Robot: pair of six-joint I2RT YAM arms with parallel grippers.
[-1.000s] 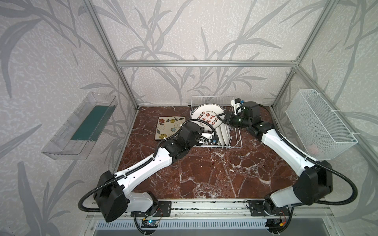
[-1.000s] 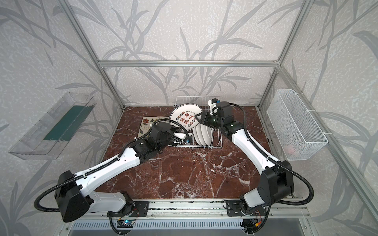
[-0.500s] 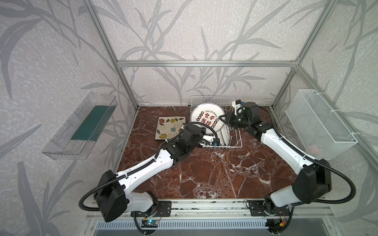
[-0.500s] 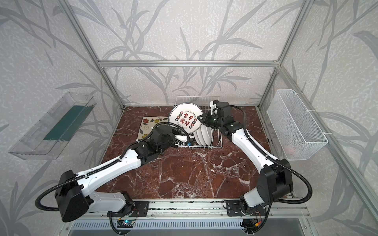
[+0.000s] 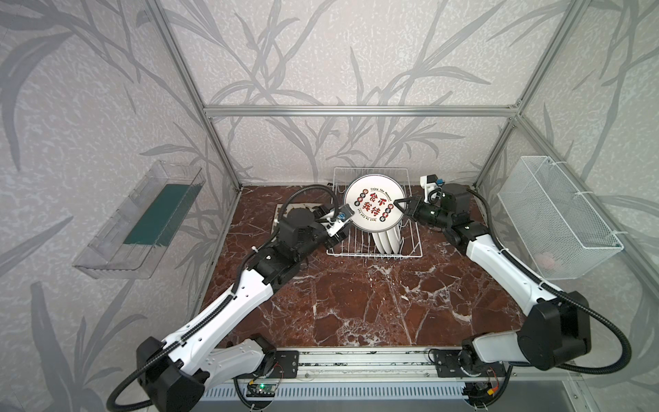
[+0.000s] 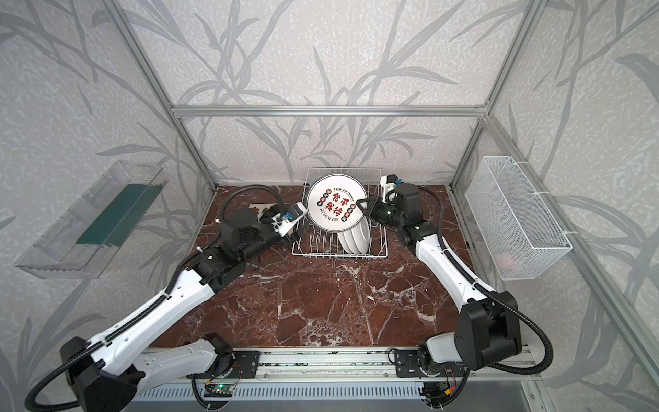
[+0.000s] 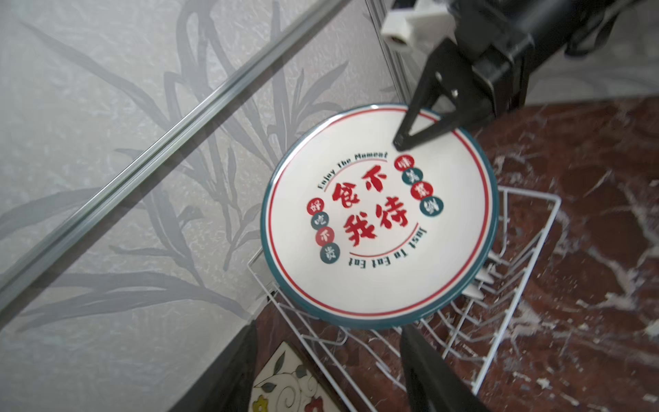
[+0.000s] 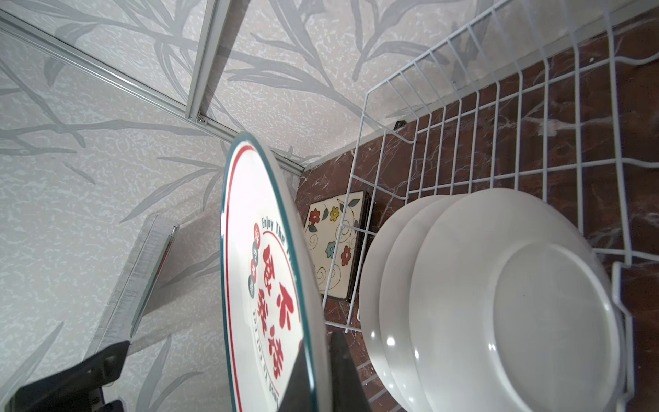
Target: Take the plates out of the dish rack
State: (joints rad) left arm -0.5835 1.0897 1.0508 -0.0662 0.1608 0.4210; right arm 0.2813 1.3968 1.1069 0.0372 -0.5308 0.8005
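A round white plate with red characters and a teal rim hangs upright over the dish rack. My right gripper is shut on its rim. My left gripper is open at the rack's left end, just beside the plate's left rim, holding nothing. Three white plates stand in the rack. A square flowered plate lies on the table left of the rack, partly hidden by my left arm.
A clear plastic tray hangs on the left wall. A white mesh basket hangs on the right wall. Aluminium frame posts stand at the back corners, close behind the rack. Dark red marble table stretches in front of the rack.
My right gripper has shut on the round plate's rim. My left gripper has opened, let go of the plate and drawn back a little to the left.
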